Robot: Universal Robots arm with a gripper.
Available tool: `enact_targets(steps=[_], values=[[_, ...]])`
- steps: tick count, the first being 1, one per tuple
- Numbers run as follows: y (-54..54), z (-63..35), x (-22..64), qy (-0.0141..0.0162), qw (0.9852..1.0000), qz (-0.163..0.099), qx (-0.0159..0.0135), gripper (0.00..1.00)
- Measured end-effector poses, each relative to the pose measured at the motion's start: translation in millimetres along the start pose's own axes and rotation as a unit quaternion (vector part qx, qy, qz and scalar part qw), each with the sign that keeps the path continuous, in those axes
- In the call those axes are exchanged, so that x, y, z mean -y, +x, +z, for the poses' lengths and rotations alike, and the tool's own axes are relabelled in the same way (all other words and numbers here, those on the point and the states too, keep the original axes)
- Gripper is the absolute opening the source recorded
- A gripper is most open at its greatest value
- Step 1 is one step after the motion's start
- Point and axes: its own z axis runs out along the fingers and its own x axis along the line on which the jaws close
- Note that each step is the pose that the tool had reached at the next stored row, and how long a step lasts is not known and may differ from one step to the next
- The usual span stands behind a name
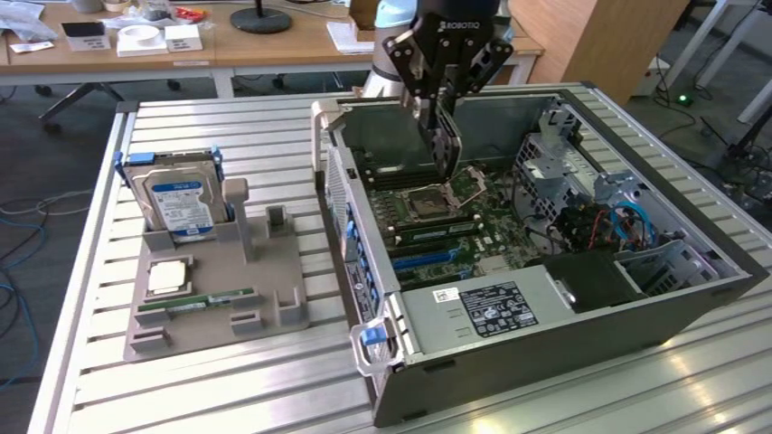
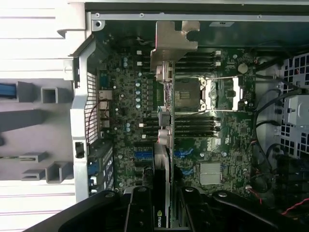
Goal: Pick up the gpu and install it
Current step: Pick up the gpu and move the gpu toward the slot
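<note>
my black gripper (image 1: pixel 440 107), fingers pinched on the thin dark gpu card with silver end bracket (image 1: pixel 447 149), card hanging level over the green motherboard (image 1: pixel 483 226) inside the open grey pc case (image 1: pixel 543 353), I'd say case walls and cable bundle (image 1: pixel 609 221) sit well apart from its edges

Wooden desk (image 1: pixel 241 50) behind, dark carpet floor (image 1: pixel 61 158) (loose cables (image 1: pixel 24 212) trailing), pale slatted worktable (image 1: pixel 217 389) catching light

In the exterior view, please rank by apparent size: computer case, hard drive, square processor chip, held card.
1. Open dark metal computer case.
2. Boxy hard drive with blue-white label.
3. Thin dark gpu card, edge-on in the gripper.
4. Square silver processor chip.
</note>
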Motion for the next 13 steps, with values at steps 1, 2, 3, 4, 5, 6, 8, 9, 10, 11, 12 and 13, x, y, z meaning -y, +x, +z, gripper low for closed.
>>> enact_targets(steps=[1,2,3,4,5,6,8,9,10,11,12,13], values=[[-0.4,0.0,-0.1,0.0001,1.0,0.0,0.0,0.26],[-0.4,0.0,-0.1,0.0,1.0,0.0,0.0,0.26],[-0.4,0.0,-0.1,0.0,1.0,0.0,0.0,0.26],[-0.5,0.0,-0.1,0.0,1.0,0.0,0.0,0.26],[-0.5,0.0,-0.2,0.0,1.0,0.0,0.0,0.26],[-0.5,0.0,-0.2,0.0,1.0,0.0,0.0,0.26],[-1.5,0.1,-0.2,0.0,1.0,0.0,0.0,0.26],[-2.6,0.2,-0.3,-0.0001,1.0,0.0,0.0,0.26],[-4.1,0.2,-0.4,-0.0001,1.0,0.0,0.0,0.26],[-5.7,0.2,-0.4,0.0,1.0,0.0,0.0,0.26],[-7.6,0.2,-0.5,0.0,1.0,0.0,0.0,0.26],[-9.4,0.3,-0.6,0.0,1.0,0.0,0.0,0.26]])
